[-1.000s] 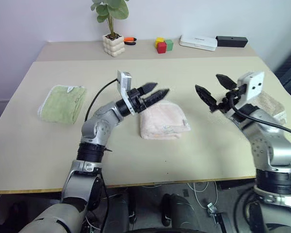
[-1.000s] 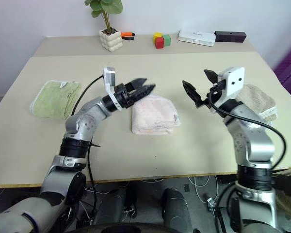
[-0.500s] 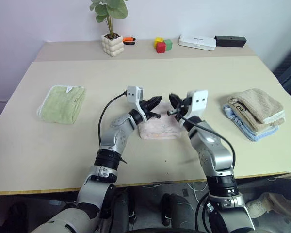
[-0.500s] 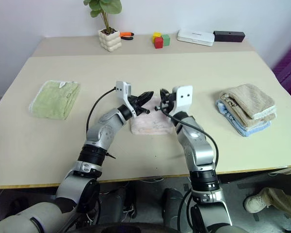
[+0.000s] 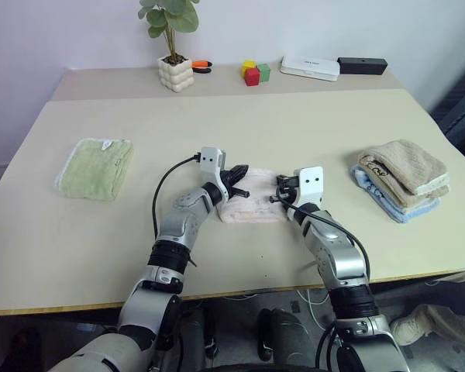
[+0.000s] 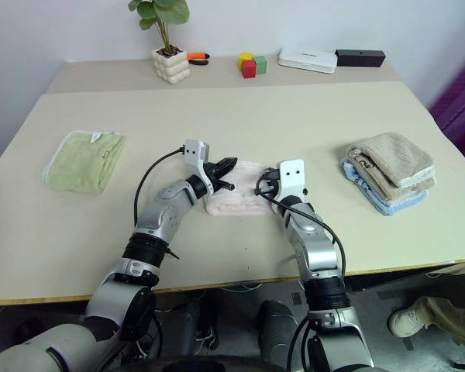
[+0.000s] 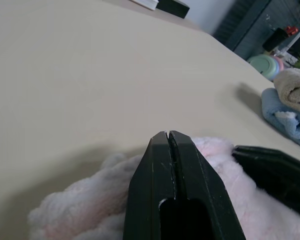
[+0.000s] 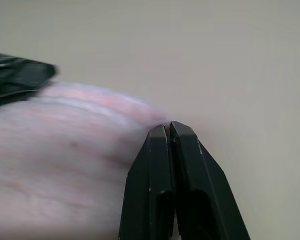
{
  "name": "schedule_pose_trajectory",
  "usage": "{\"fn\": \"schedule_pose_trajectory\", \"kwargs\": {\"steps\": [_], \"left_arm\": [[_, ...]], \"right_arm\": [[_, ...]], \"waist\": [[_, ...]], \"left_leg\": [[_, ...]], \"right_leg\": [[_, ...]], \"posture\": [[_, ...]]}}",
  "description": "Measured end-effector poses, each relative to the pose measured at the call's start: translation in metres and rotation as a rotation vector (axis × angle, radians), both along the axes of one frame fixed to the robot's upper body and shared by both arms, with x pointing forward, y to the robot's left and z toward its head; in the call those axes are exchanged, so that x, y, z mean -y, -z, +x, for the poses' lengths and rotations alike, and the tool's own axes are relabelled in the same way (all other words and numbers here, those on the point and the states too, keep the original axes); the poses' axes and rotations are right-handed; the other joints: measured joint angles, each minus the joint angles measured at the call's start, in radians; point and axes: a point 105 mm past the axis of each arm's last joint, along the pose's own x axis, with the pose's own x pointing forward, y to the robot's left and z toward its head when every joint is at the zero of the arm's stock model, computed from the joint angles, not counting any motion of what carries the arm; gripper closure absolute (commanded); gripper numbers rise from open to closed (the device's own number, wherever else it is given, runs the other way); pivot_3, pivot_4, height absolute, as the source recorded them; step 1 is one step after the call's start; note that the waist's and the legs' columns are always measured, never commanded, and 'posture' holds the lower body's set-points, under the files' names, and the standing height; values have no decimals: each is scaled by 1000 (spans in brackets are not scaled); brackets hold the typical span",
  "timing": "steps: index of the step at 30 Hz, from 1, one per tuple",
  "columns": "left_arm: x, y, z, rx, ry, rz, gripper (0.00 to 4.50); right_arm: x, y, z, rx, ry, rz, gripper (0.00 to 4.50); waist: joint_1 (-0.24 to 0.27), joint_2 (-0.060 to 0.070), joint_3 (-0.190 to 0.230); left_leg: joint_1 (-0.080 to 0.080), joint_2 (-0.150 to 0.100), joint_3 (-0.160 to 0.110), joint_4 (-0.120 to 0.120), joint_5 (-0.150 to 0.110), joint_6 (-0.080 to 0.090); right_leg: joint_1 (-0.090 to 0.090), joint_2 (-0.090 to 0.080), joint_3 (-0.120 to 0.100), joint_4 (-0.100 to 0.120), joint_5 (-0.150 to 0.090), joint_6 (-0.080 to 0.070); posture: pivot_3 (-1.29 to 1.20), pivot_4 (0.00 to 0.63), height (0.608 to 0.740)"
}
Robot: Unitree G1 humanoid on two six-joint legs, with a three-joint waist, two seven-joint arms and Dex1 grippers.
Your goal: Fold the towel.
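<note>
The towel point(image 5: 250, 203), pale pink and already folded into a small thick pad, sits near the middle of the frame on the tabletop point(image 5: 310, 124), just below centre. My left gripper point(image 5: 239, 173) is down at its left upper edge, fingers pressed flat together with nothing between them, tips lying over the pink pile. In my left wrist view those clenched fingers point(image 7: 172, 165) sit right above the fluffy cloth, and the dark tip of my other gripper pokes in at the right side of that picture. My right gripper point(image 5: 279, 188) is at the towel's right edge, clenched too, nothing pinched. From my right wrist view the closed fingers point(image 8: 170, 165) rest beside the pink edge, on bare tabletop.

Moving outward: at the left of the frame, well apart from me, lies a light green towel point(image 5: 95, 167), folded. At the right lies a stack of a beige towel point(image 5: 403, 172) on top of a light blue towel point(image 5: 394, 205). Along the top of the frame: a potted plant point(image 5: 173, 43) in a white knobbly pot, an orange thing point(image 5: 204, 65) just beside it, coloured blocks point(image 5: 253, 72) in yellow, red and green, a white flat box point(image 5: 310, 68), and a black box point(image 5: 362, 65) at its right end.
</note>
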Motion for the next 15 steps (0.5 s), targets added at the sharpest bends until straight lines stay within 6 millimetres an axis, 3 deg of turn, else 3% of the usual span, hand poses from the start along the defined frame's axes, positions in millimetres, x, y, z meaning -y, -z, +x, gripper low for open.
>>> {"fn": "schedule_pose_trajectory", "kwargs": {"steps": [3, 6, 7, 9, 12, 15], "left_arm": [[-6, -3, -2, -2, 17, -20, 4500], [-18, -21, -5, 30, 45, -60, 4500], [-24, -31, -6, 52, 52, -69, 4255], [-35, -50, -8, 81, 64, -122, 3652], [-49, -78, -10, 104, 70, -200, 2180], [-65, -86, -15, 54, 102, -207, 582]], "right_arm": [[5, 1, 0, -3, 16, -8, 4423], [11, -2, 2, 6, 24, -34, 4423], [14, -5, 3, 14, 29, -41, 4476], [20, -14, 7, 39, 37, -62, 4500], [31, -24, 9, 74, 44, -102, 4500], [44, -29, 9, 91, 59, -130, 4500]], "waist": [[-2, 0, 0], [-2, 0, 0], [-2, 0, 0], [-1, 0, 1], [2, 0, 1], [-2, 1, 1]], "left_leg": [[0, 0, 0, 0, 0, 0], [-2, 0, 0, 0, 0, 0], [-2, 0, 1, 0, 1, -1], [-2, 0, 1, 0, 1, -2], [-2, -1, 1, 0, 2, -2], [-1, -1, 1, 0, 4, -5]], "right_leg": [[-1, 0, 0, 0, 1, 1], [-2, 0, 0, 1, 1, 2], [-2, 0, 0, 1, 1, 2], [-2, 0, 0, 1, 1, 2], [-2, 0, 0, 1, 1, 2], [-2, 0, 1, 2, 1, 3]], "posture": [[0, 150, 740], [0, 150, 740], [0, 150, 740], [0, 150, 740], [0, 150, 740], [0, 150, 740]]}}
